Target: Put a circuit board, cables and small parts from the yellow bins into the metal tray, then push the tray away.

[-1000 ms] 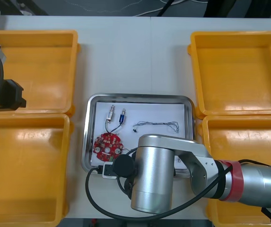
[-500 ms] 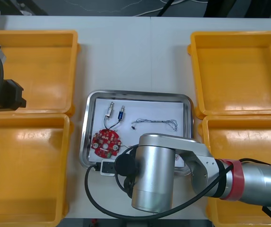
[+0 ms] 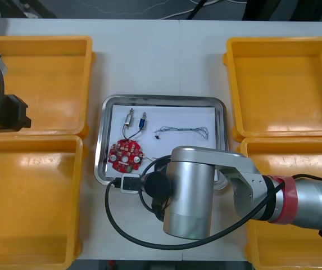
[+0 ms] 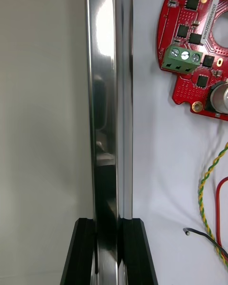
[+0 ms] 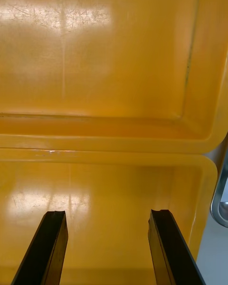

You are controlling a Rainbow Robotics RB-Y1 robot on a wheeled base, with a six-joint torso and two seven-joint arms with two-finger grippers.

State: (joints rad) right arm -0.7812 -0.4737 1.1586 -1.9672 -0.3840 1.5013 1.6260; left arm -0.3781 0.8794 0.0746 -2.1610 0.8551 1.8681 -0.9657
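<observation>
The metal tray (image 3: 163, 99) — farther from the robot than before, the right end effector (image 4: 111, 225) along with it.

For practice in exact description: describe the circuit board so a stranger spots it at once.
Find the metal tray between the yellow bins; the right gripper clamps its near rim. In its near-left part lies the circuit board: the only round red thing among thin cables.
</observation>
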